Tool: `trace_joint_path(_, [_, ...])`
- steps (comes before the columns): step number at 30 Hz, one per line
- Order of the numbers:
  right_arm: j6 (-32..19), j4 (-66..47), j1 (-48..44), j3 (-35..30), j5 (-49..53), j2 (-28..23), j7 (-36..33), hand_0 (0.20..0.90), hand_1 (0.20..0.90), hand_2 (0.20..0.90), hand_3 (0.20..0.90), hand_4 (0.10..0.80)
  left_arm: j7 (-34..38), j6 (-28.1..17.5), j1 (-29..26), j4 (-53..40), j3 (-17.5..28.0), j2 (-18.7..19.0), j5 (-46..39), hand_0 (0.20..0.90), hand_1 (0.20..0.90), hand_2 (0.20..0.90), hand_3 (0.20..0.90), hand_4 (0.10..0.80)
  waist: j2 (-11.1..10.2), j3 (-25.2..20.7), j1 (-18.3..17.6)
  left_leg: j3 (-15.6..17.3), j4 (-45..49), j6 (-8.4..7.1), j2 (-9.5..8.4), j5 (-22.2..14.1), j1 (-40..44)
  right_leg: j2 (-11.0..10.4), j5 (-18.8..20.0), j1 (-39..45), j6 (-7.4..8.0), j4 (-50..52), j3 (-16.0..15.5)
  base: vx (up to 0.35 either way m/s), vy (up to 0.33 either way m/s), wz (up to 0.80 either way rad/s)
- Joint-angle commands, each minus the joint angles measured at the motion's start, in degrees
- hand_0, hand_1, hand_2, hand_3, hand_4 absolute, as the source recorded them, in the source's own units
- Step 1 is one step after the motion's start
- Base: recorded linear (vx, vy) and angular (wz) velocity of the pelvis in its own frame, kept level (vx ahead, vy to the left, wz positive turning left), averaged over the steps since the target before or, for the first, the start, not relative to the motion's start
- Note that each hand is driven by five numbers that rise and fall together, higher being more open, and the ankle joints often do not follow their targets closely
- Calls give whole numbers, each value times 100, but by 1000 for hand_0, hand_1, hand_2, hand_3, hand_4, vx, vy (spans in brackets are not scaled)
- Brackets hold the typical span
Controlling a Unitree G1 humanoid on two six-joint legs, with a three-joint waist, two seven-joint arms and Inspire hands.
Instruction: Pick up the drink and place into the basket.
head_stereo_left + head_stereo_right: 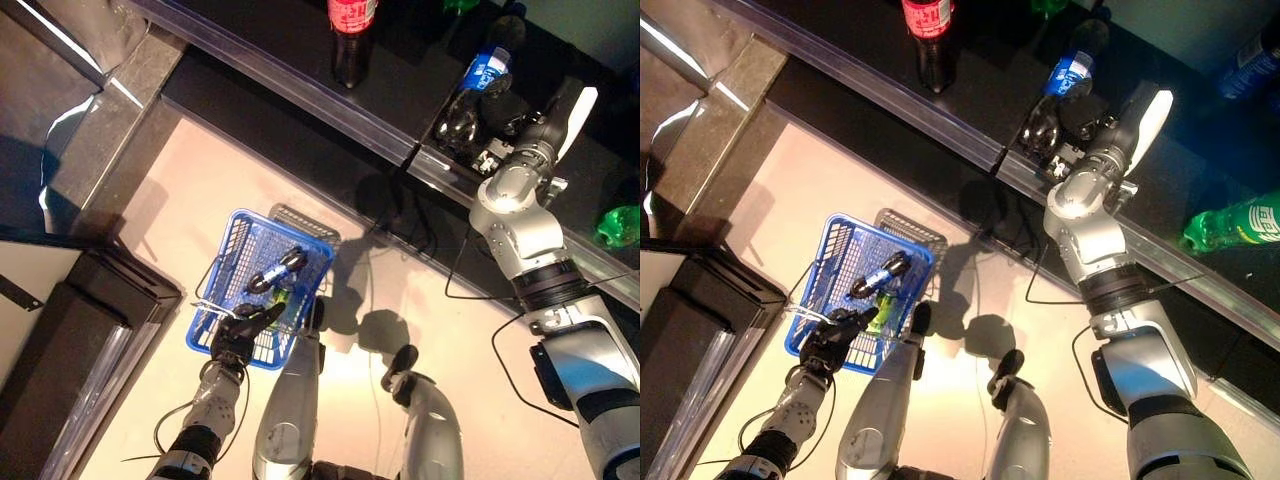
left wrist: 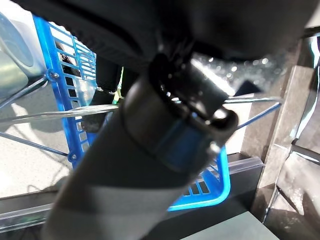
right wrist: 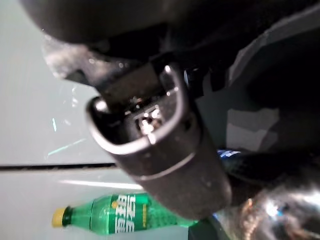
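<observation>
A dark drink bottle with a blue label [image 1: 487, 68] lies on the black shelf [image 1: 270, 40] at the upper right. My right hand [image 1: 462, 118] is on its lower part, fingers spread; the blue label [image 3: 227, 152] peeks past the thumb in the right wrist view. Down on the floor at the lower left, the blue basket [image 1: 215, 265] hangs from my left hand [image 1: 240, 335], which is shut on its wire handle [image 2: 60, 112]. Another dark bottle with a blue label [image 1: 280, 270] lies inside the basket beside something green.
A red-labelled cola bottle [image 1: 352, 25] stands further left on the shelf. A green bottle [image 1: 1240, 225] lies at the shelf's right end. A grid-like shadow lies behind the basket, and a dark cabinet [image 1: 80, 340] stands at its left.
</observation>
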Motion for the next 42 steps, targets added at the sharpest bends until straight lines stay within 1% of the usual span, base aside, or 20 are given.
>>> trace_joint_path(1, [63,-930,-790,-68,-1037,-805,229,900,900,900,900,800,-107,-115,1239,-124,-346,492,340,300,300,300,200,100,-39,-98,41,-7,10,228,-165,-90,154,-106,444,200,-78,-255,37,33,-2,1])
trace_joint_path(2, [227,-1074,-804,-56,-1199,-893,282,900,900,900,900,800,-114,-90,1254,-141,-313,512,351,300,300,300,200,100,-54,-98,34,-7,8,231,-163,-95,180,-102,435,211,-77,-240,39,0,0,0])
trace_joint_path(3, [248,-1089,-804,-54,-1216,-904,290,900,900,900,900,800,-114,-86,1255,-142,-309,515,353,300,300,300,200,100,-56,-98,34,-7,7,231,-162,-96,185,-102,434,213,-77,-237,39,0,0,0])
trace_joint_path(4, [480,-1197,-883,12,-1539,-1066,393,900,900,900,900,800,-127,-53,1256,-132,-261,544,355,300,300,300,200,100,-85,-98,31,-13,14,240,-165,-111,218,-93,422,236,-77,-222,39,0,0,0])
trace_joint_path(7, [770,-1312,-952,67,-1614,-1240,402,900,900,900,900,800,-158,-32,1272,-113,-206,580,372,300,300,300,200,100,-132,-98,28,-7,16,249,-159,-125,265,-78,419,279,-75,-226,39,6,-11,0])
trace_joint_path(9, [913,-1380,-985,81,-1301,-1417,361,900,900,900,900,800,-174,5,1304,-144,-164,622,405,300,300,300,200,100,-186,-98,25,-4,7,253,-154,-141,333,-58,427,364,-69,-270,36,23,-44,0])
trace_joint_path(12, [1019,-1418,-953,65,-1094,-1449,366,900,900,900,900,800,-188,20,1290,-121,-146,639,406,300,300,300,200,100,-214,-98,17,4,-13,260,-163,-147,406,-50,439,437,-64,-308,47,20,-17,0])
trace_joint_path(13, [1019,-1383,-951,73,-843,-1456,309,900,900,900,900,800,-181,29,1272,-118,-137,645,425,300,300,300,200,100,-230,-98,18,11,-33,265,-161,-151,451,-48,443,484,-66,-337,39,0,0,0])
trace_joint_path(17, [917,-1296,-980,48,-248,-1358,146,900,900,900,900,800,-170,9,1224,-64,-144,654,440,300,300,300,200,100,-260,-98,37,8,-46,267,-159,-170,522,-56,438,573,-78,-372,12,0,0,0])
trace_joint_path(21, [832,-1130,-947,-82,302,-1160,-189,900,900,900,900,800,-143,24,1178,-5,-151,644,472,300,300,300,200,100,-264,-98,53,2,-55,265,-169,-189,612,-67,431,652,-86,-374,8,29,-5,4])
trace_joint_path(23, [701,-860,-935,-152,932,-1010,-315,900,900,900,900,800,-128,53,1154,47,-162,622,514,300,300,300,200,100,-263,-98,80,-8,-42,262,-185,-203,671,-87,422,734,-97,-385,-7,54,14,4])
trace_joint_path(24, [695,-831,-940,-151,1001,-999,-311,900,900,900,900,800,-123,58,1152,48,-164,619,518,300,300,300,200,100,-262,-98,82,-8,-43,262,-186,-203,675,-89,422,740,-98,-387,-9,44,25,2])
trace_joint_path(25, [515,-562,-955,-174,1569,-882,-296,900,900,900,900,800,-107,77,1138,64,-192,603,526,300,300,300,200,100,-248,-98,107,-19,-34,254,-190,-198,676,-107,418,760,-113,-390,-25,0,0,0])
trace_joint_path(26, [493,-541,-959,-174,1654,-875,-302,900,900,900,900,800,-107,77,1138,66,-195,602,526,300,300,300,200,100,-247,-98,108,-21,-33,253,-190,-198,675,-109,417,760,-114,-389,-27,33,25,4])
trace_joint_path(27, [404,-385,-956,-187,2013,-794,-233,900,900,900,900,800,-114,83,1146,69,-207,599,532,300,300,300,200,100,-238,-98,126,-30,-29,252,-195,-199,674,-117,414,760,-125,-383,-33,0,0,0])
trace_joint_path(30, [213,1,-952,-196,2568,-639,-2,900,900,900,900,800,-120,105,1140,81,-237,607,547,300,300,300,200,100,-225,-98,166,-50,-54,258,-207,-195,690,-132,424,765,-132,-389,-58,35,12,1])
trace_joint_path(32, [151,108,-951,-193,2744,-586,1,900,900,900,900,800,-135,109,1151,92,-236,626,559,300,300,300,200,100,-227,-98,181,-54,-66,261,-206,-192,699,-138,431,767,-132,-390,-69,33,3,3])
trace_joint_path(33, [23,295,-949,-226,2936,-522,41,900,900,900,900,800,-135,117,1150,104,-242,651,562,300,300,300,200,100,-229,-98,199,-55,-68,267,-200,-199,697,-149,440,760,-121,-385,-78,36,-5,5])
trace_joint_path(36, [-89,580,-997,-272,3232,-450,-111,900,900,900,900,800,-113,132,1128,120,-244,691,580,300,300,300,200,100,-269,-98,230,-61,-28,275,-199,-222,648,-156,470,737,-96,-393,-80,32,-16,5])
trace_joint_path(42, [-170,932,-1167,-214,3783,-321,-128,900,900,900,900,800,-64,159,1084,91,-292,725,589,300,300,300,200,100,-331,-98,276,-79,6,296,-206,-248,591,-135,542,691,-68,-446,-65,6,-3,1])
